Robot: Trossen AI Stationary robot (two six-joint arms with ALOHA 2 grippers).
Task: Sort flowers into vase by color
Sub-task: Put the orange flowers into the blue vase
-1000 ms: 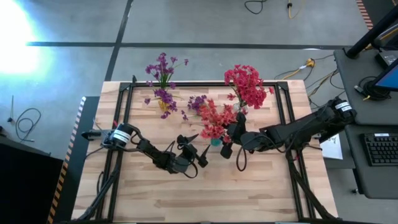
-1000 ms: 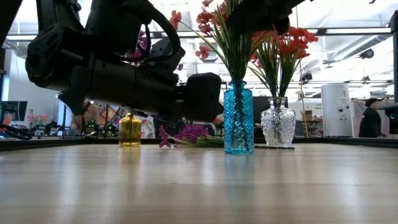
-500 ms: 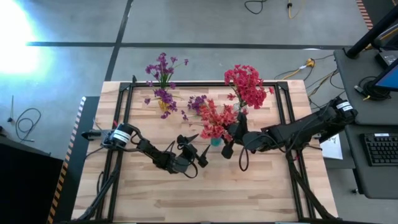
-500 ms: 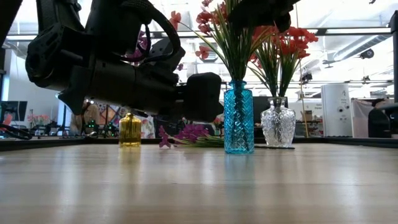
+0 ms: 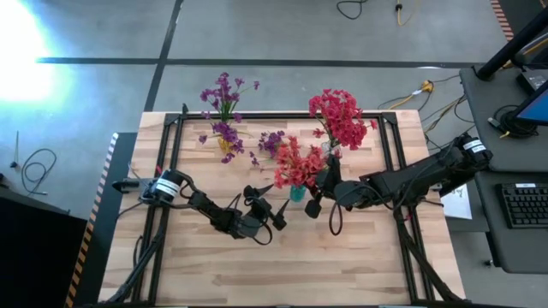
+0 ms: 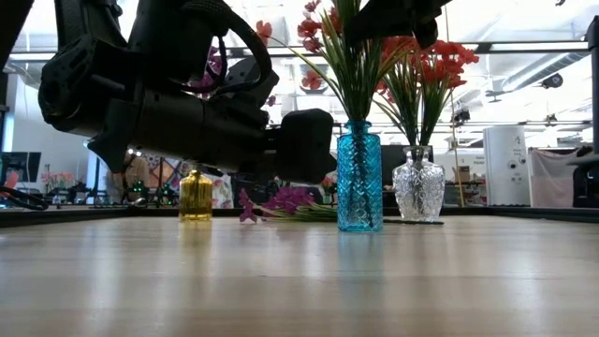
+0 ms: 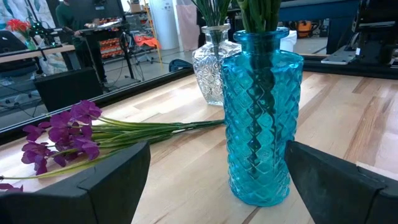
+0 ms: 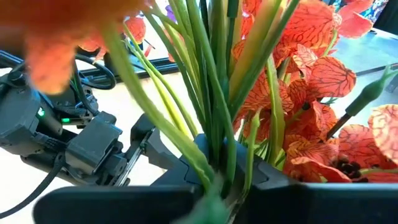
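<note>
Red sprigs [image 5: 297, 164] are standing in the blue vase [image 5: 297, 193] near the table's middle, and the right gripper [image 5: 317, 182] is pinching their green stems [image 8: 214, 93] well above the vase mouth, fingers closed on the bunch. These flowers are looking light and springy; on the stems is the right place to hold, since the blossoms would crush or slip. More red ones are sitting in the clear vase [image 6: 418, 185] just beside, so sideways room is tight. Purple sprigs [image 7: 68, 127] are lying flat on the wood behind, probably easy to pinch by the stem. The left gripper [image 5: 272, 210] is waiting open to the left of the blue vase, where the table [image 5: 342, 265] has more free room.
</note>
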